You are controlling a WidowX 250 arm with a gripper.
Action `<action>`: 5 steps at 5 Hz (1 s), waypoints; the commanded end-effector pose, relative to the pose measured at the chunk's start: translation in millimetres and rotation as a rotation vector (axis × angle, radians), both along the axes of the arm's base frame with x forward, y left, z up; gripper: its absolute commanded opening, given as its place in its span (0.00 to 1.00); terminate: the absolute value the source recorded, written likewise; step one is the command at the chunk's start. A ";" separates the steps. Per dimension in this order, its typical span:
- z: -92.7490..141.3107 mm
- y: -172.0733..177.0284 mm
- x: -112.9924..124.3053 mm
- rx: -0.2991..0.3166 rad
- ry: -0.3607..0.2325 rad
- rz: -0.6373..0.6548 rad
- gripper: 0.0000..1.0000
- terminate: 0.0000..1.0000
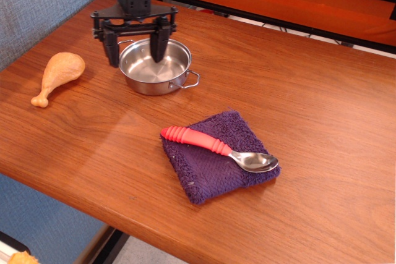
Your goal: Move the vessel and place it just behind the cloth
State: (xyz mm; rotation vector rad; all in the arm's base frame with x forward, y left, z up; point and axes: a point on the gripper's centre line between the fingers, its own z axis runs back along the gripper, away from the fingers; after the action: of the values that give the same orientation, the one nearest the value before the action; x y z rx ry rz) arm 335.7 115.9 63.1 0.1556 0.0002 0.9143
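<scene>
fingers [112,49] of the black gripper [135,46] spread wide, holding nothing, straddle the shiny round steel pot's [154,67] left rim; lower first, then close firmly

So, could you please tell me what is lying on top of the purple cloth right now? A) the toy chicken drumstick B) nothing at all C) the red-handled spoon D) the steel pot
C: the red-handled spoon lies diagonally across the cloth, while the pot and the drumstick sit on the bare table.
</scene>
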 end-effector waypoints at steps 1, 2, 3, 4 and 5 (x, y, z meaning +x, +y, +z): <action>7.3 13.5 1.9 0.035 -0.084 0.111 1.00 0.00; 1.1 14.9 4.7 0.009 -0.120 0.137 1.00 0.00; -10.1 17.0 -0.1 0.003 -0.109 0.169 1.00 0.00; -18.0 17.5 -3.4 -0.061 -0.113 0.154 1.00 0.00; -26.3 18.5 -5.3 -0.060 -0.105 0.151 1.00 0.00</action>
State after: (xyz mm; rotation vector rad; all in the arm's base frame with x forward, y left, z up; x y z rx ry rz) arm 329.8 136.9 21.2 0.0575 -0.0190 1.0702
